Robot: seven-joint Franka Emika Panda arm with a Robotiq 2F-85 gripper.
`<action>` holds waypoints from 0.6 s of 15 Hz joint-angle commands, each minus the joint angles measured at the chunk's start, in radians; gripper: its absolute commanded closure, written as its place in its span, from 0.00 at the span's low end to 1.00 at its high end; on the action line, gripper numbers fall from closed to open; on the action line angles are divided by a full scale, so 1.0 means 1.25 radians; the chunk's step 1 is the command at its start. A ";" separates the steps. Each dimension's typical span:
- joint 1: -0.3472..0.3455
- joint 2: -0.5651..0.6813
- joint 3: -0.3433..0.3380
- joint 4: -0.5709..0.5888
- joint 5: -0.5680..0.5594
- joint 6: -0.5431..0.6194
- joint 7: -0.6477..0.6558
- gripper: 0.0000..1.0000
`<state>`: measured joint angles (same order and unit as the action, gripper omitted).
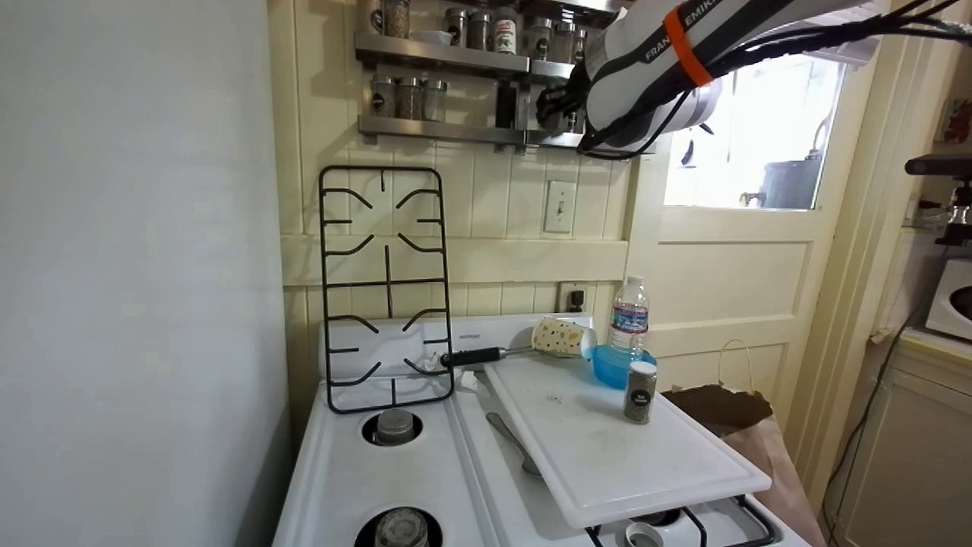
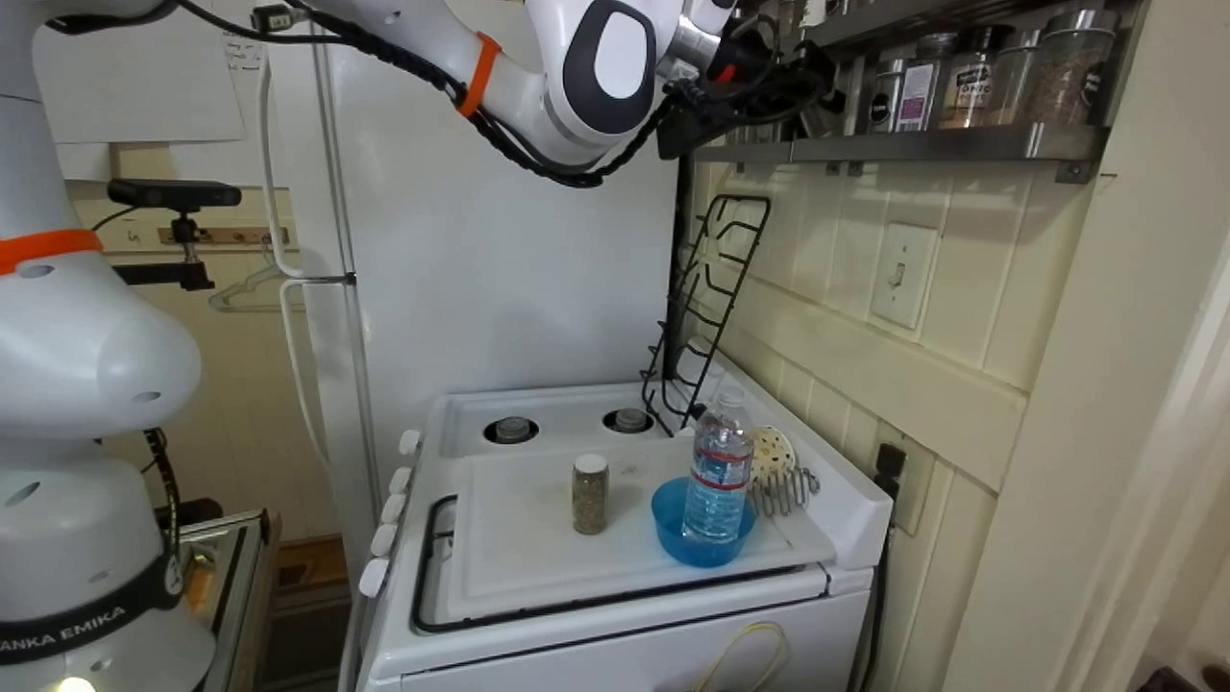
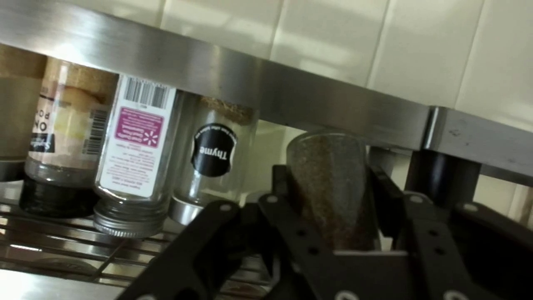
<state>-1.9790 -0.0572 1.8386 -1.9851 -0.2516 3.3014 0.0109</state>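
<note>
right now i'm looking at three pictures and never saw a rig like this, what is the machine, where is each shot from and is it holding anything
The machine is a robot arm ending in a black hand. Two pictures are taken from outside it, from different places, facing a stove and wall shelves; the close-up is taken from its wrist and stands upside down. In both exterior views, a white board lies on the stove, bearing a white-lidded jar and a blue bowl with a plastic bottle standing in it. In the wrist view, the hand grips a glass jar with a reddish-brown filling, near the Thyme jar.
</note>
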 commanded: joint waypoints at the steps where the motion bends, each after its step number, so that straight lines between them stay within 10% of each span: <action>1: -0.008 0.019 0.023 -0.008 0.005 -0.029 -0.001 0.76; 9: -0.027 -0.105 0.000 -0.011 0.044 0.124 0.041 0.76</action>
<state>-1.9814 -0.0814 1.8427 -1.9935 -0.2371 3.3507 0.0256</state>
